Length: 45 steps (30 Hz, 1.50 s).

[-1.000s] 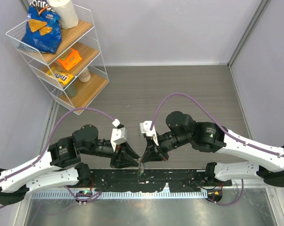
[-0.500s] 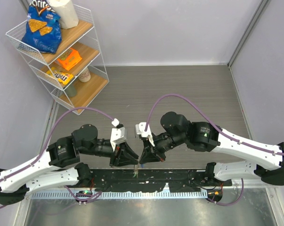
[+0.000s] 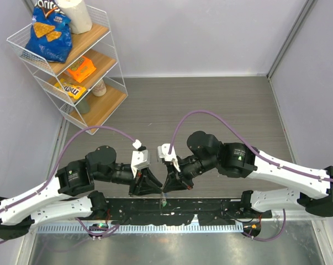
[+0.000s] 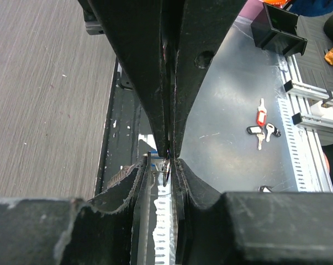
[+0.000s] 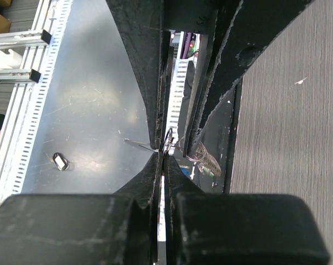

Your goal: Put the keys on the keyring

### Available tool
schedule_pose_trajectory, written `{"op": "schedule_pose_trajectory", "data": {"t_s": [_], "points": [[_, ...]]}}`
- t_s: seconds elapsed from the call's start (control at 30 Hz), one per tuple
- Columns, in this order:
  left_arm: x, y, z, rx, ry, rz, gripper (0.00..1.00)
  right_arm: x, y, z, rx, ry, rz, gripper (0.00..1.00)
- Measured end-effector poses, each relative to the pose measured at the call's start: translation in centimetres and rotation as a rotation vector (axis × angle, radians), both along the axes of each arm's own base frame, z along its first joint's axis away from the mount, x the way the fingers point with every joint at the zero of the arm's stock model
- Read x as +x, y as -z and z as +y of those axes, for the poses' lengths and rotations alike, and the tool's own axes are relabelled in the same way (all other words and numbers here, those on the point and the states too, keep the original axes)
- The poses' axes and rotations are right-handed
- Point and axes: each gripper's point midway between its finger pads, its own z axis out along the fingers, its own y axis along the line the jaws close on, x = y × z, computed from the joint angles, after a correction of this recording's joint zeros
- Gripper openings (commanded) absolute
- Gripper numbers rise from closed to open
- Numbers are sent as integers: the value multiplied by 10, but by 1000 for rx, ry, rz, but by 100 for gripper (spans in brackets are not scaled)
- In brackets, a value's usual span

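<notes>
The right end effector (image 5: 162,157) is seen clamped tight, and the keyring (image 5: 167,141) is pinched edge-on at its very tips. Facing it tip to tip, the left end effector (image 4: 163,165) is presented with its fingers a sliver apart, one on either side of the loop. Nothing is gripped there yet. Just below the meeting tips a green-headed key (image 3: 164,203) is seen dangling, seemingly hung from the ring, though the join itself is hidden. Further out, below and beyond both end effectors, a metal surface (image 4: 221,105) is seen with spare tagged keys (image 4: 260,128) lying on it, well apart from the work.

Now the risks, as judged from here. So little of the ring is held that it could be twisted or popped out of the right pinch if it is nudged sideways by the left fingers. Being stiff, the loop could be pushed aside rather than threaded. Anything let go here would be dropped past the near edge, and it could be lost among the look-alike spares.
</notes>
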Motion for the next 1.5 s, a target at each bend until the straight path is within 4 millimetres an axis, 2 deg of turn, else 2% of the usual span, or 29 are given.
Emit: {"op": "schedule_pose_trajectory", "data": {"t_s": [0.1,0.3,0.63,0.7,0.87,0.93,1.1,1.27,1.5], "points": [[0,1,0,7,2,2,23,-1,1,2,-5,-5,2,5],[-2,2,0,19,13,9,1,-1,2,3,-11,-4,2,5],[-3,4,-2,37,32,6,0,-2,3,2,-18,-6,4,5],[-3,4,-2,36,31,5,0,-2,3,2,-17,-4,3,8],[-1,-1,0,14,14,-11,0,-1,-3,1,12,6,-8,24],[1,-3,0,5,5,-17,0,-1,-8,0,35,9,-15,27],[6,-5,2,-10,-31,-34,0,-5,-31,-7,125,13,-30,34],[11,-9,2,-43,-61,-52,0,-7,-48,-12,195,23,-43,38],[11,-21,5,-122,-82,-63,0,1,-42,-15,191,76,-61,39]]}}
